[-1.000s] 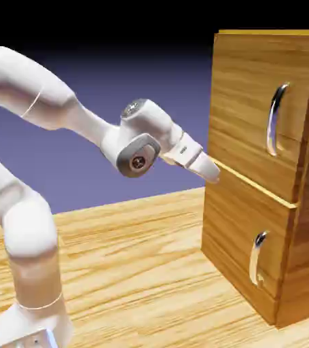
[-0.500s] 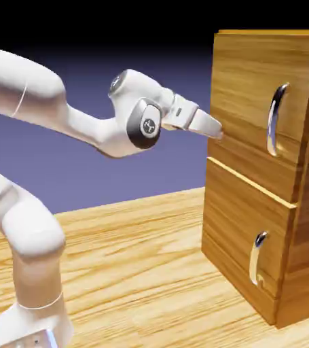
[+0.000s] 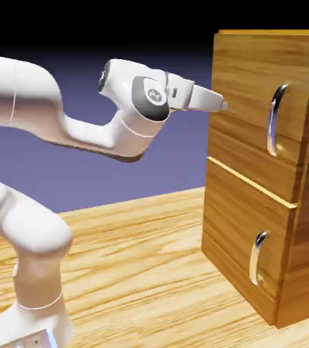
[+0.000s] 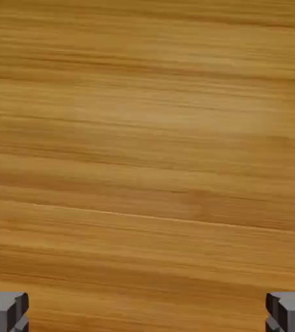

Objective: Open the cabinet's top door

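Beside the cabinet [image 3: 265, 170], the gripper [image 3: 219, 104] is spread wide and empty, against the top door's [image 3: 248, 102] bare wood; advancing could jam it, missing the handle [image 3: 274, 119].

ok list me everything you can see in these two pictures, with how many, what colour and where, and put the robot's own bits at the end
cabinet: one, orange-brown grained wood, standing at the right on the table.
top door: one, same wood, upper front panel, shut.
top handle: one, silver, curved bar, on the top door's right side.
lower panel: one, same wood, below the top door, shut.
lower handle: one, silver, shorter, on the lower panel.
table: one, light wood grain, under everything.
backdrop: blue-violet, darker toward the top.
arm: one, white, rising from lower left.
gripper: one, white with grey tips, open, pointing at the top door's left part, away from the top handle.
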`<state>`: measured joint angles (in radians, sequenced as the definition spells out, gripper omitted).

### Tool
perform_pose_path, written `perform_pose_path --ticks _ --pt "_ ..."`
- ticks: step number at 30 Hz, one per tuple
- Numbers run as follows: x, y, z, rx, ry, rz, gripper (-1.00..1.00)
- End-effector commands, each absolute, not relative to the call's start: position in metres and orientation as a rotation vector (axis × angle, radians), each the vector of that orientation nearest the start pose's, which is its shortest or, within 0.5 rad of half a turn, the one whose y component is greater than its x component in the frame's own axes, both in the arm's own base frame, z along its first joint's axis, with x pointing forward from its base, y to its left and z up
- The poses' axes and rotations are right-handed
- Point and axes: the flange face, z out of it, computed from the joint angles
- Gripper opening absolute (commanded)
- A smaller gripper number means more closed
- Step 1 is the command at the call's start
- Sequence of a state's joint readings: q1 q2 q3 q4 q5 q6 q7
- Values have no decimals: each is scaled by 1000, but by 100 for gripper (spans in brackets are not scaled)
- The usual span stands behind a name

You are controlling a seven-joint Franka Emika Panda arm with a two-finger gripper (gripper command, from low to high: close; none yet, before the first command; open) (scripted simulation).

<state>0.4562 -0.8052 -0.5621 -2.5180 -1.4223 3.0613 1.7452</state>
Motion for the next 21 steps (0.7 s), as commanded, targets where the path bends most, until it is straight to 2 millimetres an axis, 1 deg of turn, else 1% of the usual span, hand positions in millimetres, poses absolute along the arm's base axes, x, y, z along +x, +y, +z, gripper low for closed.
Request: perform_pose_path --ticks 1,6,11,16,21 --pt "360 -20 616 -2044 688 -1574 0" --pt "357 -39 619 -1977 674 -1621 0" --pt "357 -62 617 -1915 666 -1659 0" --pt "360 -87 608 -1860 663 -1688 0" --pt "366 -115 594 -1814 665 -1709 0"
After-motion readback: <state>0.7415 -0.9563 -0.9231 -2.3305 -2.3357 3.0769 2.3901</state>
